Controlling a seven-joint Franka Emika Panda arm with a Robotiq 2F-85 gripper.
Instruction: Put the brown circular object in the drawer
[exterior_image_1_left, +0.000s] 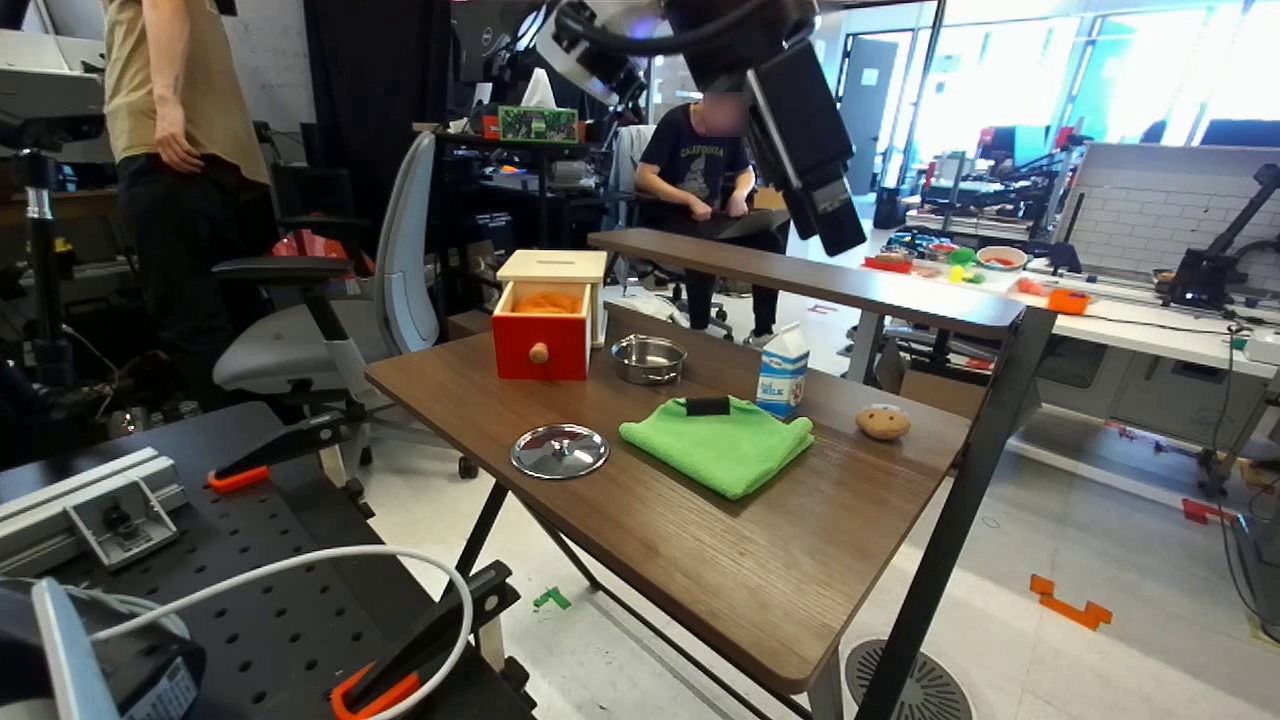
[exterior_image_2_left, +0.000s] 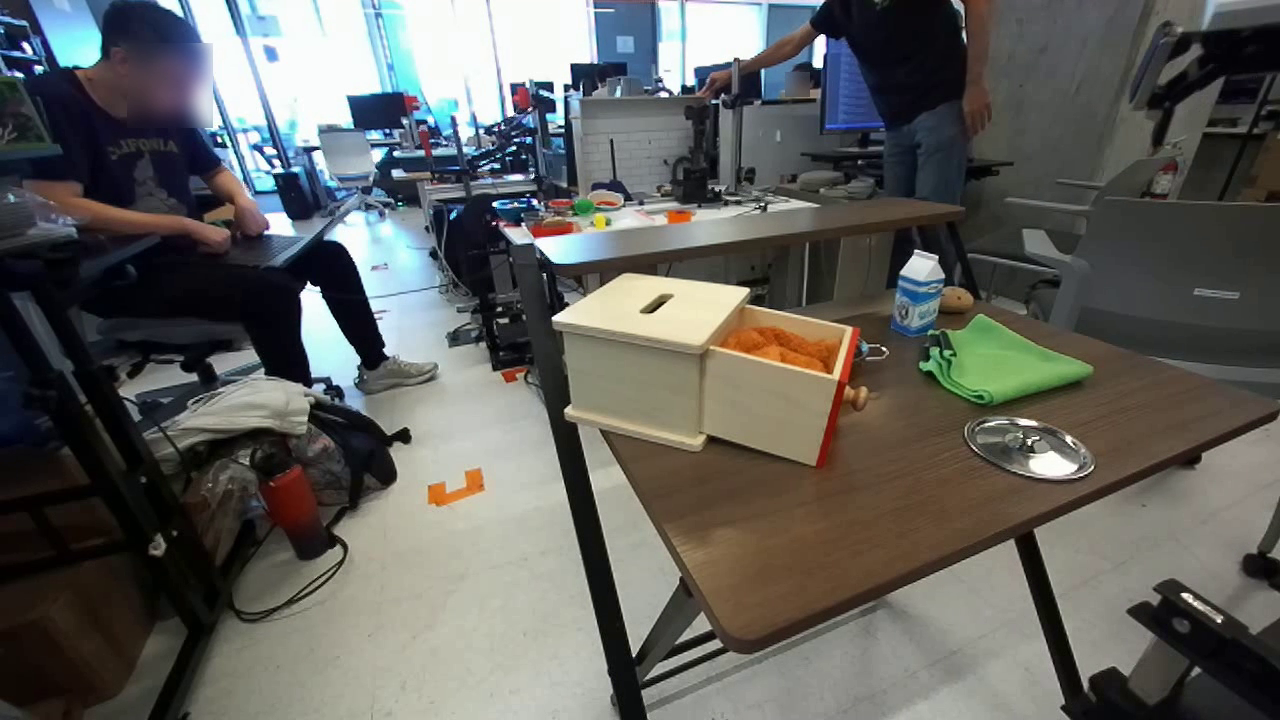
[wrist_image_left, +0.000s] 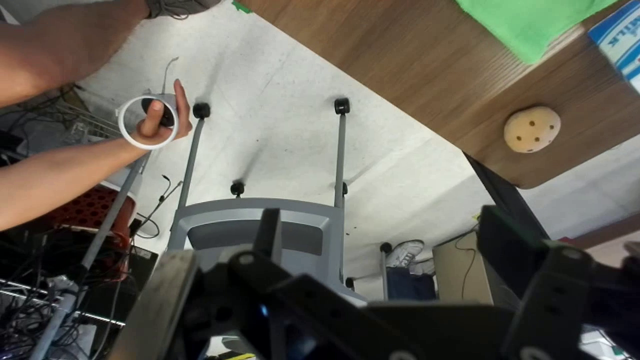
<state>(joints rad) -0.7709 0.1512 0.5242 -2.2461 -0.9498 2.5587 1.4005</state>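
Note:
The brown round object (exterior_image_1_left: 883, 424) is tan with small dark spots. It lies on the table near a corner, beside the milk carton. It also shows in the wrist view (wrist_image_left: 532, 130) and, partly hidden behind the carton, in an exterior view (exterior_image_2_left: 957, 300). The drawer (exterior_image_1_left: 541, 350) has a red front with a wooden knob and is pulled out of its light wooden box (exterior_image_2_left: 640, 380). An orange cloth (exterior_image_2_left: 785, 347) lies inside it. My gripper (wrist_image_left: 382, 222) is open and empty, its fingers wide apart. It is raised off the table, away from the round object.
A green folded cloth (exterior_image_1_left: 720, 445), a milk carton (exterior_image_1_left: 782, 372), a steel pot (exterior_image_1_left: 648, 359) and a steel lid (exterior_image_1_left: 560, 452) stand on the table (exterior_image_1_left: 760, 570). A raised shelf (exterior_image_1_left: 800, 277) runs along one side. A person's hand (wrist_image_left: 165, 120) holds a white ring-shaped thing.

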